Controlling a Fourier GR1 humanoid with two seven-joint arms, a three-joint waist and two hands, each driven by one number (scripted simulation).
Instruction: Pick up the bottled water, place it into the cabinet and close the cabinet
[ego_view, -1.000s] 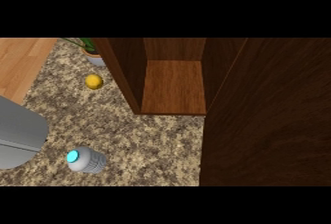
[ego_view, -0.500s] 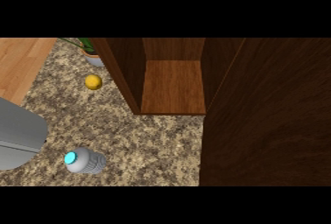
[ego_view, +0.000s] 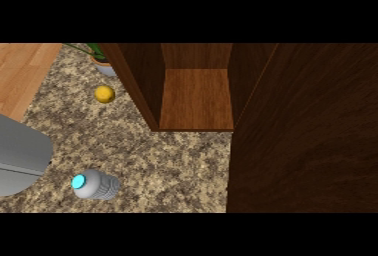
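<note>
The bottled water (ego_view: 95, 185) stands upright on the speckled worktop (ego_view: 177, 165) at the near left, seen from above with its cyan cap toward the view. It is well apart from the open cabinet (ego_view: 144, 85), whose bare wooden shelf (ego_view: 196, 100) lies farther back. A broad dark wooden panel (ego_view: 303, 130) fills the right side. A small yellow fruit (ego_view: 104, 94) lies left of the cabinet, and a potted plant (ego_view: 100, 62) is beyond it. A grey rounded shape (ego_view: 21, 160) sits at the left edge, just beside the bottle. Neither hand shows, so I cannot tell how the fingers stand.
</note>
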